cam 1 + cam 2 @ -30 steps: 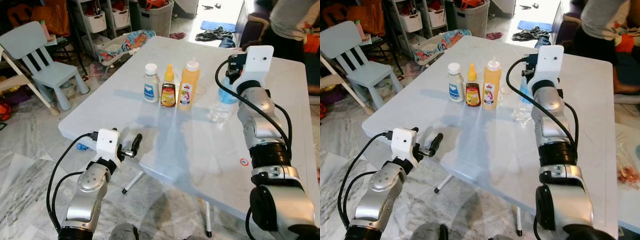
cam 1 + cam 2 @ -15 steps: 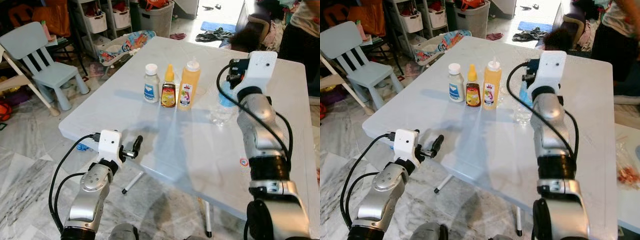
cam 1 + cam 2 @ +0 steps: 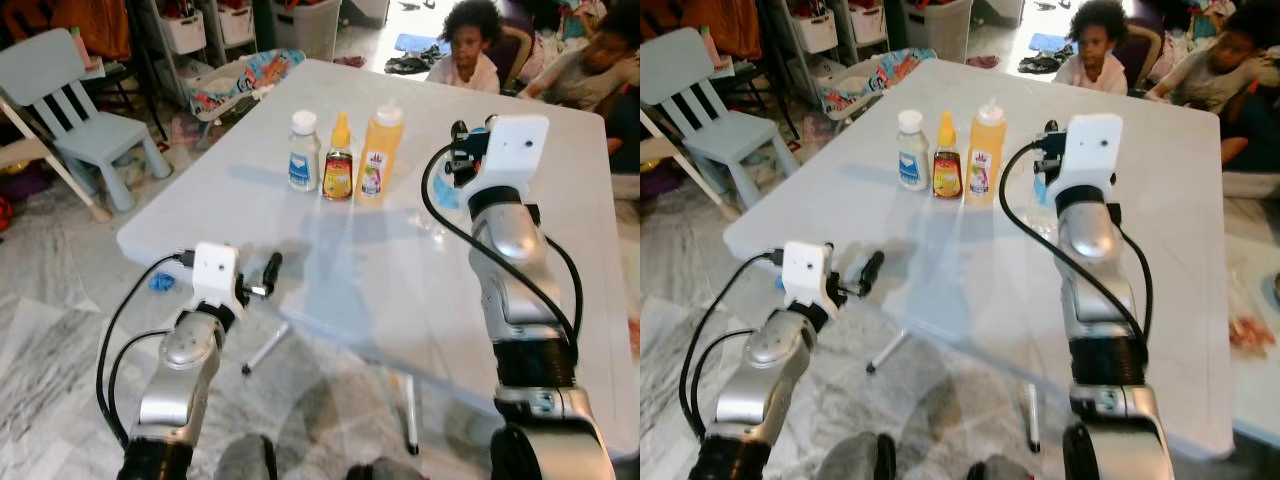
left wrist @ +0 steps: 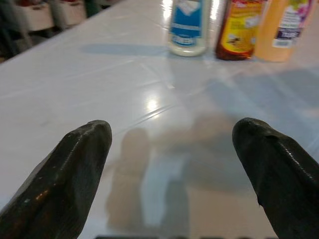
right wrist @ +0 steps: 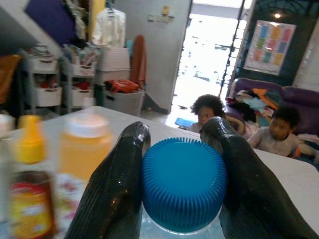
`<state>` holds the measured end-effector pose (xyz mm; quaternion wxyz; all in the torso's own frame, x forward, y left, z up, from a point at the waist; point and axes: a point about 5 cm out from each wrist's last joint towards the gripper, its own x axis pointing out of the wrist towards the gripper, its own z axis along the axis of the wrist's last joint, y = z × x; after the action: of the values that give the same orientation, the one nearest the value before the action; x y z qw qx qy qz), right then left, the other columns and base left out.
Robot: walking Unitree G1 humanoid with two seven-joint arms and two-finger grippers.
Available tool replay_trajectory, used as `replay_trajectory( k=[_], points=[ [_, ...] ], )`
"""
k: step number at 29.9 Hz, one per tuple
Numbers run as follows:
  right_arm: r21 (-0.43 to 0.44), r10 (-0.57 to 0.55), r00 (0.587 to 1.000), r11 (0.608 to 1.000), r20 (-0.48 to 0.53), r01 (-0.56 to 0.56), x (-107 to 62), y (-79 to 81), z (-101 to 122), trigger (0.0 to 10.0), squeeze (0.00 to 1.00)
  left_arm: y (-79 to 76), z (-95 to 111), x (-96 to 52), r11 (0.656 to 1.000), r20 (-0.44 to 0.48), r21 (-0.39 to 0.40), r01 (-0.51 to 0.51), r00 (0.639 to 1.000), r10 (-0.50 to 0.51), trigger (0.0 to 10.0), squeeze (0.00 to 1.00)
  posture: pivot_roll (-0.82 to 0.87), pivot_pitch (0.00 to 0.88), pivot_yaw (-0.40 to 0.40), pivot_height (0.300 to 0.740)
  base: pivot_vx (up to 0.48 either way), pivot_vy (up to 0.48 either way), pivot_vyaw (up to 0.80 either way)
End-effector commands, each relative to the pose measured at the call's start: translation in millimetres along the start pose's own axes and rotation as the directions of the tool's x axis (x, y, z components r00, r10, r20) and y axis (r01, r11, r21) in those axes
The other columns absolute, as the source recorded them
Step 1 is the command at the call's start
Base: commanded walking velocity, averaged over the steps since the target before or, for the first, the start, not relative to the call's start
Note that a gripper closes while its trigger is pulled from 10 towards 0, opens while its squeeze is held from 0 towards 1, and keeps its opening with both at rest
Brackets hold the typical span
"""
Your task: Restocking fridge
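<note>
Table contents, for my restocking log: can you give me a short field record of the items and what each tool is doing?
surface: white table
row of three: white-capped bottle, honey bottle, orange squeeze bottle
right tool: shut on blue-capped water bottle, fingers either side of the cap
left tool: open, low at the table's near edge
people: two seated beyond the far edge

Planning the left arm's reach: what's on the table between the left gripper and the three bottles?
Only bare white table between the left gripper and the three bottles, per the left wrist view.
</note>
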<state>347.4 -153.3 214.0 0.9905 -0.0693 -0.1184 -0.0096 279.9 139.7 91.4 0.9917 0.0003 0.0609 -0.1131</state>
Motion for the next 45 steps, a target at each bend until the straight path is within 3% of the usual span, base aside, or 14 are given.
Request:
replay_trajectory(
  k=[1,8,11,14,20,35,40,45],
  points=[
    [-0.022,0.017,0.999,1.000,0.043,-0.016,5.1,7.1,12,10.0,0.00,1.9,0,0.6,1.000,0.001,-0.001,-0.009,1.000,0.009,10.0,0.00,0.04,0.000,-0.020,0.740,-0.296,0.000,0.00],
    [-0.052,0.089,0.992,0.995,0.086,-0.085,3.2,14.4,12,10.0,0.00,0.6,-5,-3.2,1.000,-0.010,-0.010,-0.013,1.000,0.013,10.0,0.00,0.04,0.000,-0.025,0.740,-0.296,0.000,0.00],
    [-0.040,0.084,0.994,0.996,0.064,-0.082,2.2,13.1,9,10.0,0.00,0.2,-4,-2.6,1.000,-0.008,-0.011,-0.013,1.000,0.013,10.0,0.00,0.04,0.000,-0.028,0.740,-0.296,0.000,0.00],
    [0.063,0.084,0.995,0.994,0.046,-0.087,-4.3,13.7,-1,10.0,0.00,0.1,-6,-2.4,1.000,-0.015,-0.020,-0.018,1.000,0.018,10.0,0.00,0.04,0.000,-0.029,0.740,-0.300,0.000,0.00],
    [0.050,0.097,0.994,0.994,0.050,-0.100,-3.8,19.4,-1,10.0,0.00,4.4,-6,-3.3,0.999,-0.012,-0.012,-0.031,0.999,0.031,10.0,0.00,0.05,0.000,-0.043,0.740,-0.305,0.000,0.00],
    [0.087,0.151,0.980,0.983,0.126,-0.163,4.5,30.4,20,10.0,0.00,0.1,-9,-7.8,0.999,-0.013,-0.025,-0.047,0.999,0.046,10.0,0.00,0.07,0.000,-0.065,0.740,-0.311,0.000,0.00],
    [0.139,0.146,0.989,0.979,0.039,-0.150,-9.5,30.0,-9,10.0,0.00,3.0,-7,-8.4,0.999,-0.008,-0.016,-0.052,0.999,0.052,10.0,0.00,0.07,0.000,-0.064,0.740,-0.292,0.000,0.00],
    [0.147,0.157,0.987,0.977,-0.018,-0.153,-25.3,30.2,-32,10.0,0.00,19.7,-6,-11.5,0.978,0.011,0.005,-0.209,0.978,0.209,10.0,0.00,0.08,0.000,-0.062,0.740,0.000,0.000,0.00]
  ],
)
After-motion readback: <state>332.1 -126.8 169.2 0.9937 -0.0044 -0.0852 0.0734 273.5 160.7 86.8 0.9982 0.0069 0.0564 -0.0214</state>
